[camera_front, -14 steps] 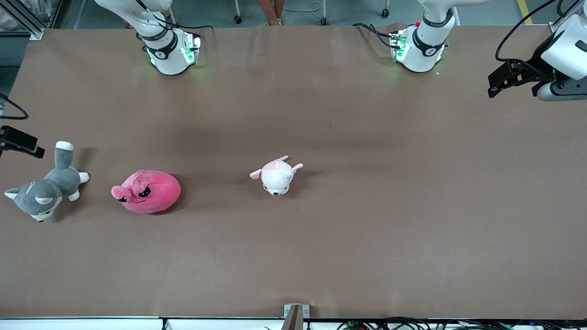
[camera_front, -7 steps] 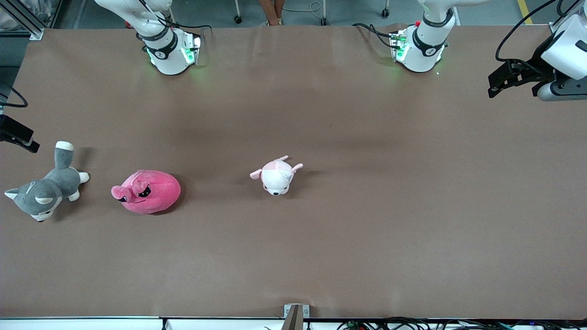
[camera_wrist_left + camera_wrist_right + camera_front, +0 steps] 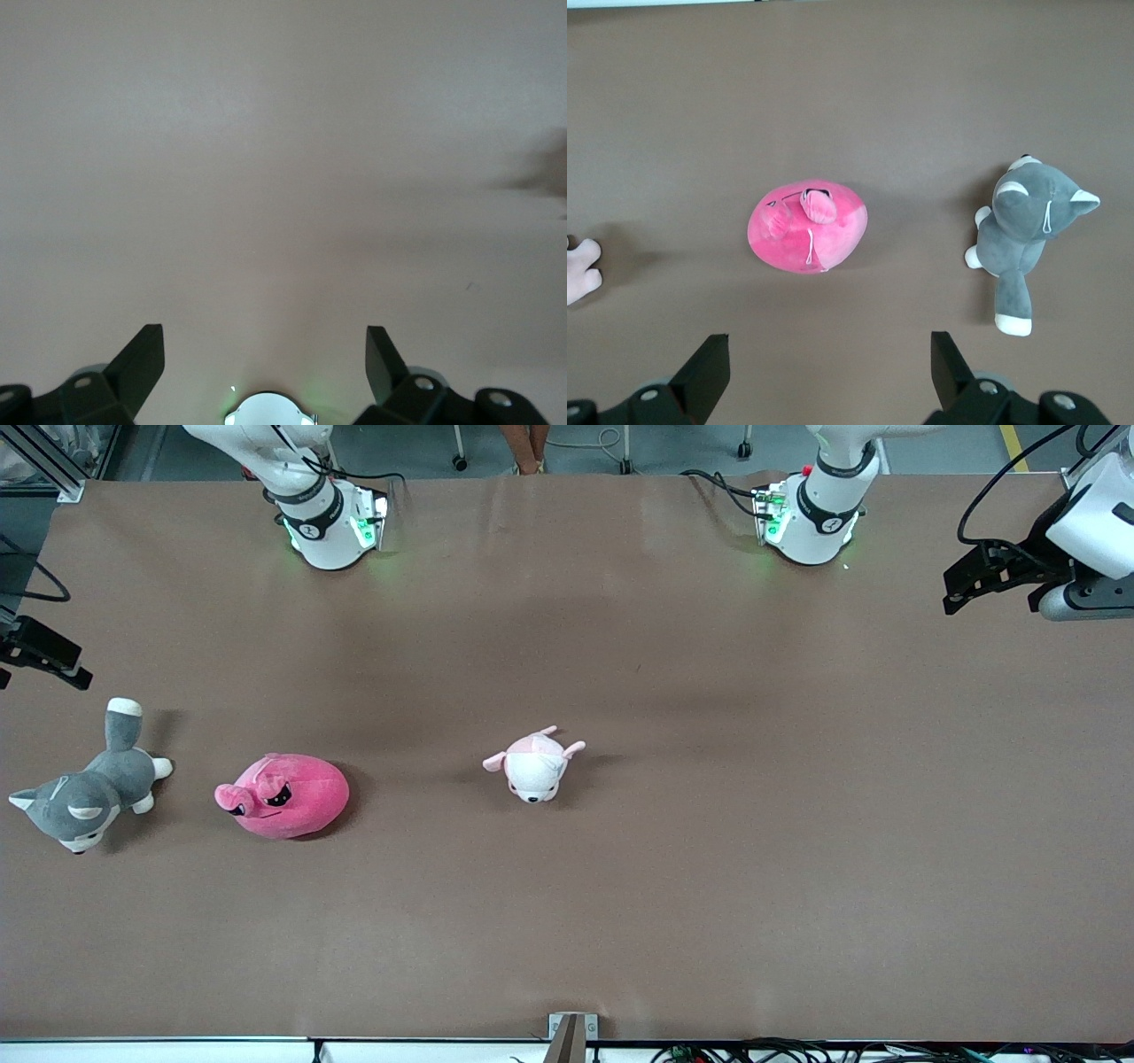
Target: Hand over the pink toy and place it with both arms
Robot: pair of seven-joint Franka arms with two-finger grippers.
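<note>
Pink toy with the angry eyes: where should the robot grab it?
Probably the pink toy is best pinched from above, across its rounded middle. It lies flat on the table with space all around. The open right gripper hangs closest.

Round hot-pink toy (image 3: pixel 283 795) lies on the table, toward the right arm's end.

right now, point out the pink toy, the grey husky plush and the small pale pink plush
pink toy (image 3: pixel 288 797), front view, middle of its round body
grey husky plush (image 3: pixel 84 802), front view, on its head
small pale pink plush (image 3: pixel 534 766), front view, on its back
</note>
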